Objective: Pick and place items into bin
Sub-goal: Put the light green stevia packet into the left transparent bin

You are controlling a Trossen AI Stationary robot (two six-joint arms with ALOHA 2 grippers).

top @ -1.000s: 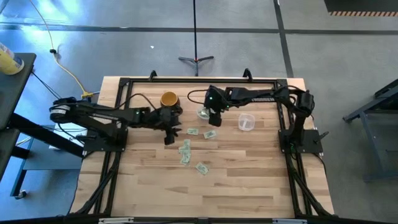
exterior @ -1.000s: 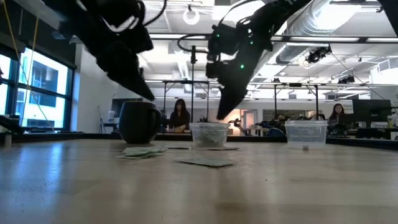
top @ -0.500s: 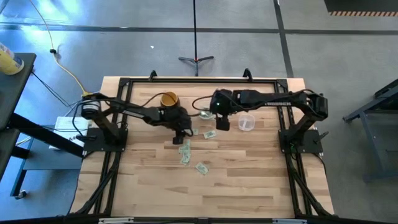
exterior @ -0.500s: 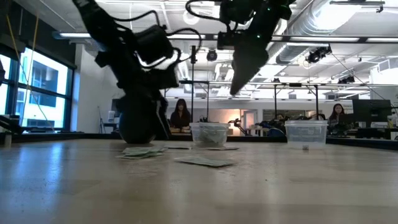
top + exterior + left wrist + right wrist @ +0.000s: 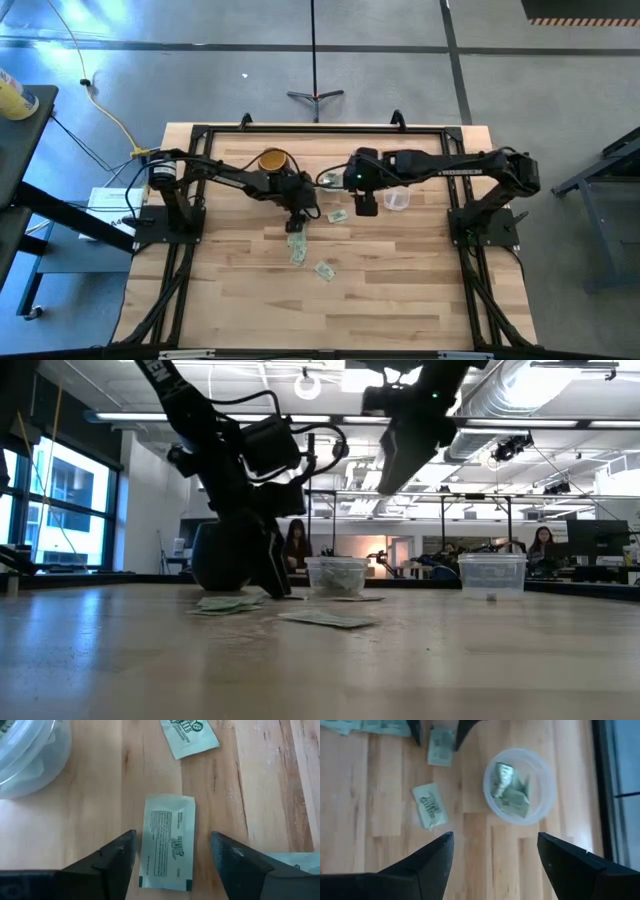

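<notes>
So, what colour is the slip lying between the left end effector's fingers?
The slip is pale green with dark green print and a white edge; the left wrist view shows it best.

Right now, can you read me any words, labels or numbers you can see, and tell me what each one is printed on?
No text reads clearly.
Pale-green paper slip between the open left gripper jaws: lines of print, too blurred to read.
Second pale-green slip beyond it: a round emblem with lettering, unreadable.
Slips in the round clear plastic bowl: too small to read.
</notes>
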